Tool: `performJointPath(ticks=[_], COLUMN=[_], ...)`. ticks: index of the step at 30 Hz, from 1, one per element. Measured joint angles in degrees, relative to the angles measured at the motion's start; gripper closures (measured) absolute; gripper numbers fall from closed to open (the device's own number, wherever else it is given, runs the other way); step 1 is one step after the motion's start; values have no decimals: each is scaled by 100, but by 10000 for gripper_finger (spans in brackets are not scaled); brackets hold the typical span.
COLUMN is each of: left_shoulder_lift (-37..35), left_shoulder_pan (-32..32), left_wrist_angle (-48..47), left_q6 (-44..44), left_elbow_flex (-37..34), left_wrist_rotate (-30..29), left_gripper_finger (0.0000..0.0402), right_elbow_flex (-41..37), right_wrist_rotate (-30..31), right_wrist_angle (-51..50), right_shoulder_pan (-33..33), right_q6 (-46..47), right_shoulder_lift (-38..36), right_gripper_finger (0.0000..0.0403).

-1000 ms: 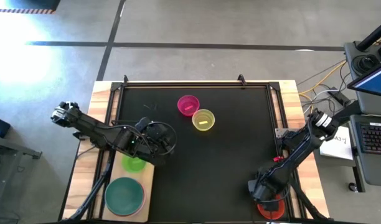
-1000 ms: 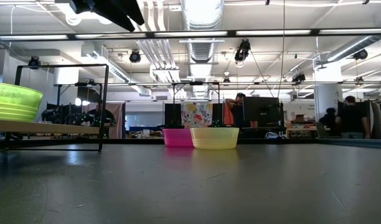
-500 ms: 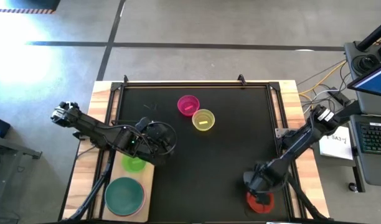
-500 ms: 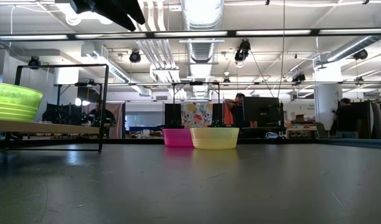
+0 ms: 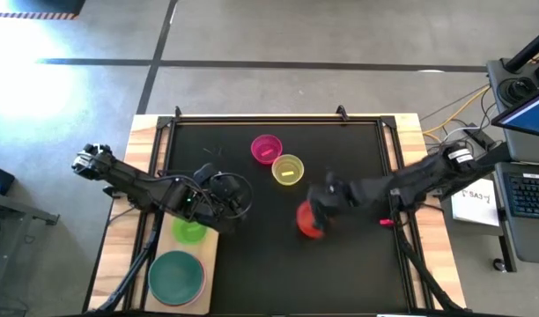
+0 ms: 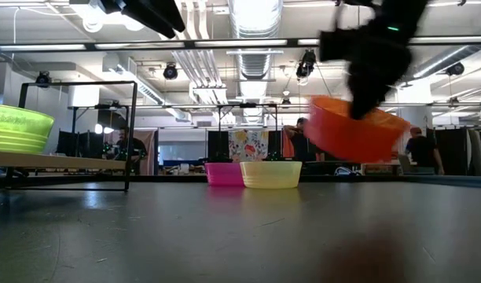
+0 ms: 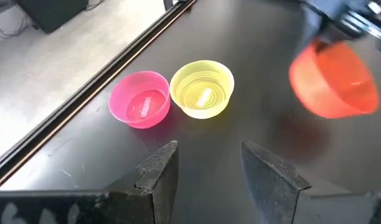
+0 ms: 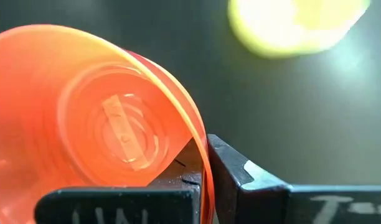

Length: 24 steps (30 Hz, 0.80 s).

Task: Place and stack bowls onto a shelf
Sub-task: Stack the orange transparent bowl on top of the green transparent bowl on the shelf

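Black matted surface (image 5: 340, 264) carries a round magenta plastic bowl (image 5: 266, 148) touching a round yellow plastic bowl (image 5: 288, 169). Right tool (image 5: 312, 218), pinched on the rim of a round red plastic bowl (image 5: 309, 221), holds it tilted above mid-surface. Left tool (image 7: 206, 171), fingers parted and empty, hangs beside the light wooden shelf board (image 5: 212, 255), which bears a bright green bowl (image 5: 189, 232) and a teal-green bowl (image 5: 176, 275).

Two small bowls on the black mat, a red one held above it.

The magenta bowl (image 7: 140, 107) and yellow bowl (image 7: 202, 96) sit touching, upright. The red bowl (image 7: 333, 87) hangs tilted under the right tool (image 7: 346, 25). The left tool (image 7: 206, 167) fingers stand apart, empty.
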Motion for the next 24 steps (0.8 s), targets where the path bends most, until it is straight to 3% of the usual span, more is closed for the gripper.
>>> performJointPath(ticks=[6, 15, 21, 24], left_shoulder_lift=[0, 51, 199, 277], left_shoulder_pan=[264, 637, 693, 745], left_wrist_angle=[225, 1597, 2961, 3516], left_q6=[-82, 1203, 2868, 3759], left_elbow_flex=[0, -2, -1, -2], left_wrist_rotate=[-122, -1919, -2820, -3176], left_gripper_finger=[246, 246, 246, 246], right_elbow_flex=[1187, 2046, 1992, 1984], right_wrist_rotate=[8, 100, 1639, 1952], right_wrist_angle=[258, 1525, 2431, 2989], right_shoulder_pan=[-1268, -2002, -1996, -2009], right_q6=[-1051, -1939, -2889, -3315], right_shoulder_lift=[4, 4, 7, 11], right_gripper_finger=[394, 394, 394, 394])
